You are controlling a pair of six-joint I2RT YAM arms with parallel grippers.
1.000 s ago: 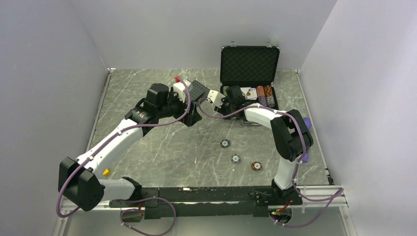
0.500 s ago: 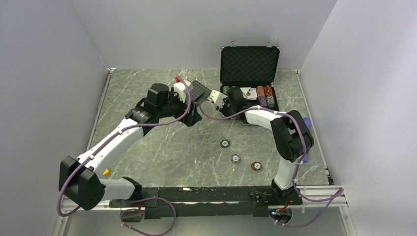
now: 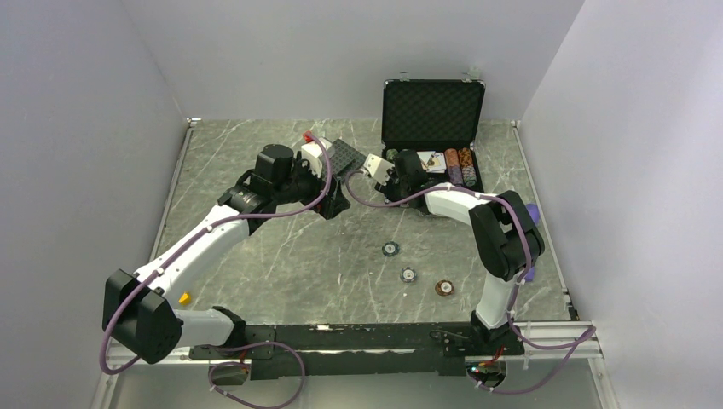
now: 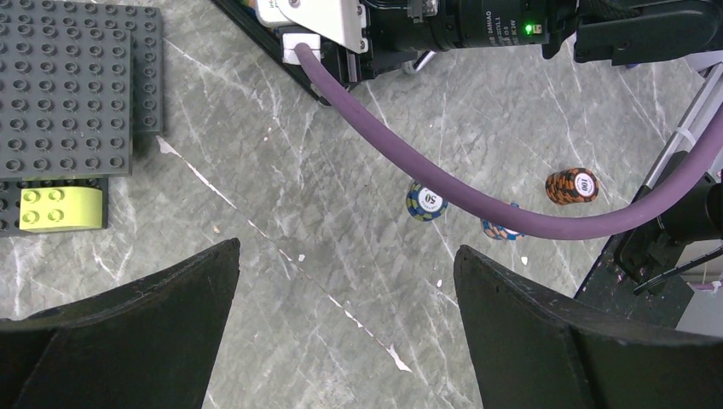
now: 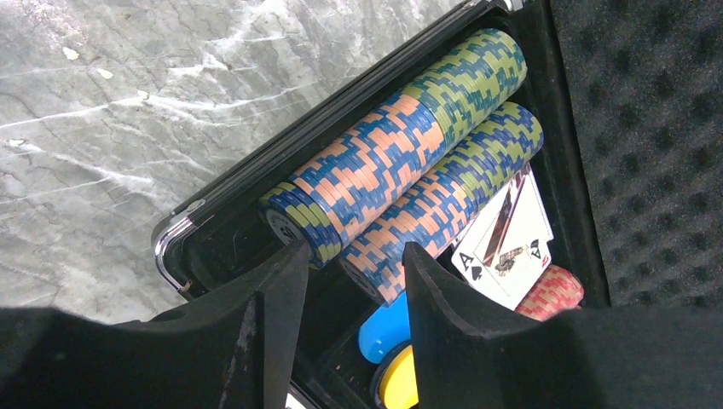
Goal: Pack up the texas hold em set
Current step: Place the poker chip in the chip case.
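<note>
The black silver-edged briefcase (image 3: 432, 111) stands open at the back right, its rim (image 5: 170, 243) close under my right wrist. Two rows of blue, orange and green chips (image 5: 401, 162) lie in it beside playing cards (image 5: 507, 234), red chips (image 5: 550, 294), a blue disc (image 5: 384, 328) and a yellow disc (image 5: 401, 383). My right gripper (image 5: 354, 256) hovers over the case's left end, jaws apart, astride the end of the nearer row without gripping it. Three small stacks of chips (image 3: 390, 249) (image 3: 409, 274) (image 3: 443, 288) lie on the table. My left gripper (image 4: 347, 247) hangs wide open over bare marble.
Dark grey studded plates (image 4: 68, 85) with a yellow-green brick (image 4: 60, 209) lie left of the case, right by my left wrist. A purple cable (image 4: 426, 162) crosses the left wrist view. A small yellow piece (image 3: 183, 298) sits near the front left.
My right gripper's jaws have parted a little over the chip row and its wrist has shifted slightly toward the case. The left arm has not moved.
</note>
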